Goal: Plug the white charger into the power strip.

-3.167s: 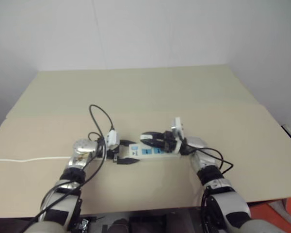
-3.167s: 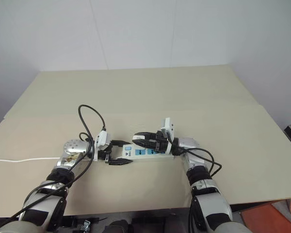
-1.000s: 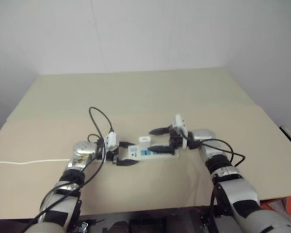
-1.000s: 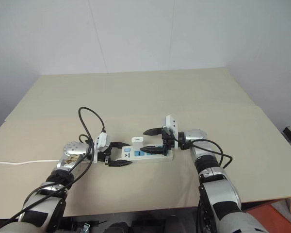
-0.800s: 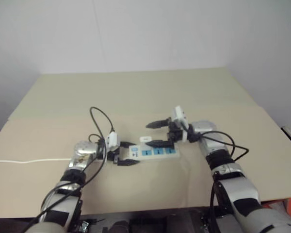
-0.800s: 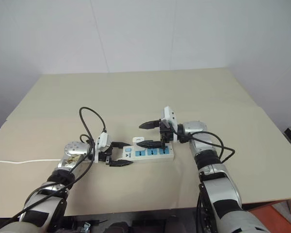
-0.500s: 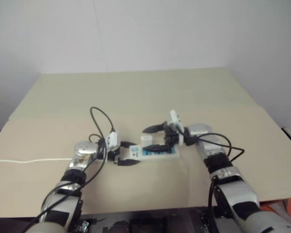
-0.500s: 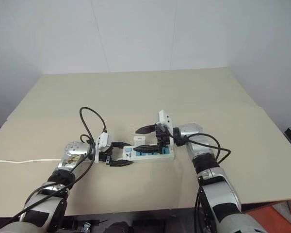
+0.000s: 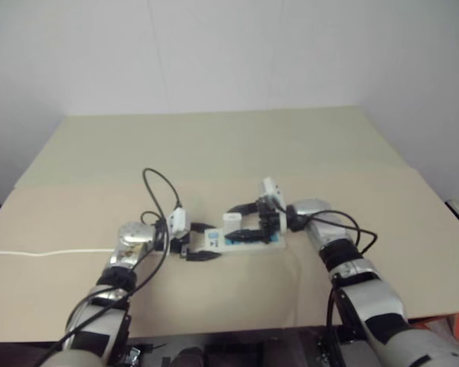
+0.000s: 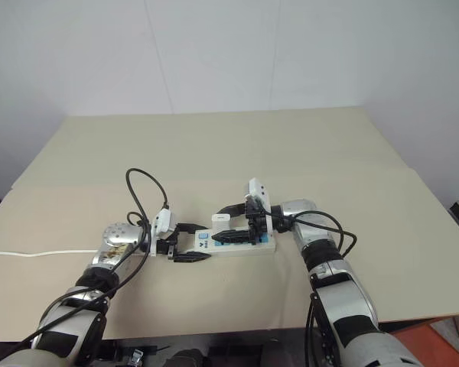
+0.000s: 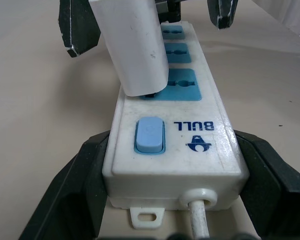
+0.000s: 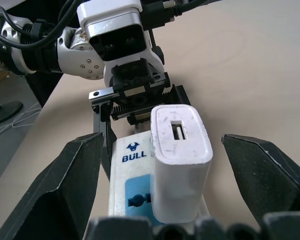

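On table [image 10: 352, 145], mid-front: strip [image 11: 182, 125], long and white, three blue sockets in a row, blue switch [image 11: 150, 135] and "BULL" mark at the cord end. Clamped at that end between left gripper's [image 11: 165, 165] black fingers [image 11: 72, 187], cord [image 11: 200, 222] leaving between them. Charger [image 12: 181, 150], small white rounded block with a slot in its top face, upright in the socket nearest the switch, slightly tilted. Right gripper [image 12: 167, 185] spread wide, one finger [image 12: 82, 175] on each side of charger, apart from it.
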Robot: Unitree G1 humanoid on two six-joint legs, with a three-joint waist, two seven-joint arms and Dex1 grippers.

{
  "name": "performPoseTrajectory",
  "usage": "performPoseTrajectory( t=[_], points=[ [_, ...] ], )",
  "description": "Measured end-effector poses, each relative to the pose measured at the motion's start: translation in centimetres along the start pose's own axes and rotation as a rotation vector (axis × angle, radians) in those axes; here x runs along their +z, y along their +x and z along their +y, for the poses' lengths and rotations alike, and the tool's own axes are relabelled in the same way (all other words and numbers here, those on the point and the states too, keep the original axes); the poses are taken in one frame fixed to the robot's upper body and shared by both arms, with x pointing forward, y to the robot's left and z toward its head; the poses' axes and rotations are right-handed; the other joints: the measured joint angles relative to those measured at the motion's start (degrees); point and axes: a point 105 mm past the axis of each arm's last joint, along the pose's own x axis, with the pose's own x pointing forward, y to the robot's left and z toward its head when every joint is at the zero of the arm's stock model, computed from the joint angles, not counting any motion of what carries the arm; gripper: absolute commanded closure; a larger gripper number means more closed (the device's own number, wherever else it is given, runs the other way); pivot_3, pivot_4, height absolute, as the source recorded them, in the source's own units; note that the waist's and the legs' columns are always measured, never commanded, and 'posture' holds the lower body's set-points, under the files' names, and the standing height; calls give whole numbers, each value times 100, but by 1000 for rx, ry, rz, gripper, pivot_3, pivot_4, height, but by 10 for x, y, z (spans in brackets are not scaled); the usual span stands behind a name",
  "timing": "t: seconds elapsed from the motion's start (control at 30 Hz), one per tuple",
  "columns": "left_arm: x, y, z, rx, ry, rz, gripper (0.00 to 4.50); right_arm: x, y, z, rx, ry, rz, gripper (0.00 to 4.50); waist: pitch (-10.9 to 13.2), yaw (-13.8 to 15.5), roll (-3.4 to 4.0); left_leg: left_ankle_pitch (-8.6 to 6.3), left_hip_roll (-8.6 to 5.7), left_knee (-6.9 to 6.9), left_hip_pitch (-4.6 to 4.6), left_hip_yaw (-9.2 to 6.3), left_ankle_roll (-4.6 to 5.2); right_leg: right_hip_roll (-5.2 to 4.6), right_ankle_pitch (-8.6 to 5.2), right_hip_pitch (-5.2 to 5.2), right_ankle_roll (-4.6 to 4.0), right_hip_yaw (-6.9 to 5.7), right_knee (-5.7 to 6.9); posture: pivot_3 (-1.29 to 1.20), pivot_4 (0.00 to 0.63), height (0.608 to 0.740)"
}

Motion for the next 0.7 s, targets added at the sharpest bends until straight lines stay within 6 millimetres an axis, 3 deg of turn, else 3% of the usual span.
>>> performPoseTrajectory(
  t=[0.27, 0.7],
  points=[
    [0, 0, -1, -5, 6, 0, 1228, 2, -4, -2, -10, 29, -27, 3340, 0, 4, 0, 0, 0, -1, 0, 0, 0, -1, 0, 0, 0, 0, 0, 0, 150, 740],
    [0, -3, 0, -2, 15, 8, 1228, 2, 3, 2, 6, -93, -45, 3370, 0, -44, 0, 0, 1, -3, 3, 0, 0, 0, 0, 0, 0, 1, 0, 0, 150, 740]
  ],
)
